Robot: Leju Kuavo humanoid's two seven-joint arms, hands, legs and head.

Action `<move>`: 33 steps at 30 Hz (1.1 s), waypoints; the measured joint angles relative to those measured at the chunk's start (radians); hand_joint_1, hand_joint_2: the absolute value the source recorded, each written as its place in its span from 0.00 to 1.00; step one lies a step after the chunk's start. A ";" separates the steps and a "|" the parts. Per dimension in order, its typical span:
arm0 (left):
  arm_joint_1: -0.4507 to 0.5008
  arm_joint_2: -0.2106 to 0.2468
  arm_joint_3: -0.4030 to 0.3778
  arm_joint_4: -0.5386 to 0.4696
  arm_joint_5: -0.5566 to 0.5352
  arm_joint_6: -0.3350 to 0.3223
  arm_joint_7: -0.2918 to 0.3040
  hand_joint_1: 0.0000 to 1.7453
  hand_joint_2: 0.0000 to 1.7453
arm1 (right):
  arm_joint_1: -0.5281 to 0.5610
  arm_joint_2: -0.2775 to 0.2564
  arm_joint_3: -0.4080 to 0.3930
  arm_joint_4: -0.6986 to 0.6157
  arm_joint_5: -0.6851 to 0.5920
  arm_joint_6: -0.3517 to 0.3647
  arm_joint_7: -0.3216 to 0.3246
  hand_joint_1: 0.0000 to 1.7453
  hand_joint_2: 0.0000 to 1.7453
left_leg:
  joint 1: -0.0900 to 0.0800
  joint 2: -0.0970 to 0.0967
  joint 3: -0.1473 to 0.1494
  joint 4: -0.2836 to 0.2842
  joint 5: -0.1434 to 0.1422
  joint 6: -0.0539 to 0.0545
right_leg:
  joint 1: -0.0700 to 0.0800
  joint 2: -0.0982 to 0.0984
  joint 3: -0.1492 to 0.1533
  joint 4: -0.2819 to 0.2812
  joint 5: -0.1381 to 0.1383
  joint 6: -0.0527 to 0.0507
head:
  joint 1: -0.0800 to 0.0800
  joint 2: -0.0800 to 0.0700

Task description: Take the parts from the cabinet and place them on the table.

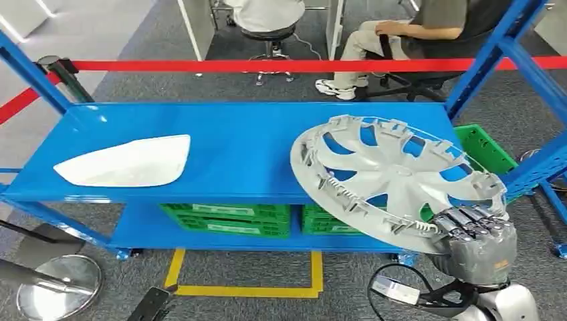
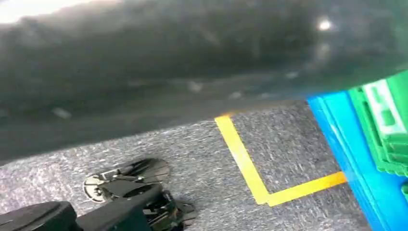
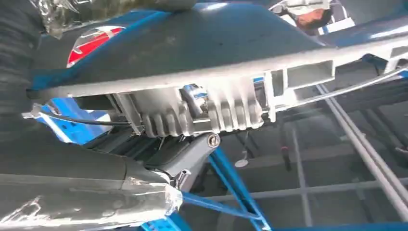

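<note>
One hubcap (image 1: pixel 394 177), rim gripped by right hand (image 1: pixel 476 242), thumb seemingly hidden.

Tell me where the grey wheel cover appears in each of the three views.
Head view: wheel cover right of centre, tilted, its near rim held by the right hand.
Left wrist view: not in it.
Right wrist view: its ribbed rim crosses the middle.
Shared landmark: blue shelf.

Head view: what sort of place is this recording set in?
Probably a workshop or test area for car parts, roped off inside an office. A blue metal rack holds a white part, green crates sit below, the right hand grips a grey wheel cover, and a red barrier tape crosses behind.
</note>
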State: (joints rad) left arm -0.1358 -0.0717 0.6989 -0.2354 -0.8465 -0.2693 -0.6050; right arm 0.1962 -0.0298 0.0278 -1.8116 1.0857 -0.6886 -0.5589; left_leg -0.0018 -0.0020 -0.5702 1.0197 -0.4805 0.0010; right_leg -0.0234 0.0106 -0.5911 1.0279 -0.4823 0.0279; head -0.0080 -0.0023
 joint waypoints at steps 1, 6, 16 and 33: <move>0.003 0.000 0.000 0.000 0.004 0.000 0.000 0.00 0.00 | 0.000 0.000 0.000 0.000 0.000 0.000 0.000 0.94 1.00 | -0.001 0.000 -0.001 -0.003 0.003 0.005 | -0.001 0.000 0.002 -0.006 0.004 0.008 | 0.000 0.000; 0.003 -0.001 0.003 0.000 0.030 -0.016 -0.002 0.00 0.00 | 0.003 -0.003 0.001 0.000 0.000 0.000 0.001 0.94 1.00 | -0.002 0.004 0.000 -0.020 0.018 0.032 | 0.000 -0.004 -0.115 0.239 -0.129 0.017 | 0.010 0.000; 0.005 -0.003 0.018 0.001 0.071 -0.048 0.010 0.00 0.00 | 0.010 -0.004 0.002 0.000 -0.003 0.000 0.000 0.94 1.00 | -0.021 0.002 -0.008 -0.008 0.016 0.036 | 0.014 -0.009 0.017 -0.012 -0.006 -0.006 | 0.010 0.000; 0.002 0.002 0.018 0.001 0.082 -0.060 0.010 0.00 0.00 | 0.008 -0.005 0.001 0.000 -0.011 0.000 -0.007 0.94 1.00 | -0.024 0.002 -0.010 -0.010 0.021 0.033 | 0.009 -0.011 0.016 -0.016 0.000 -0.005 | 0.009 0.000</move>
State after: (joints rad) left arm -0.1335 -0.0698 0.7168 -0.2342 -0.7649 -0.3288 -0.5951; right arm 0.2045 -0.0343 0.0286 -1.8116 1.0750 -0.6886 -0.5657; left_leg -0.0257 -0.0004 -0.5802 1.0099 -0.4599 0.0337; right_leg -0.0142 0.0001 -0.5749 1.0118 -0.4825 0.0229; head 0.0008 -0.0023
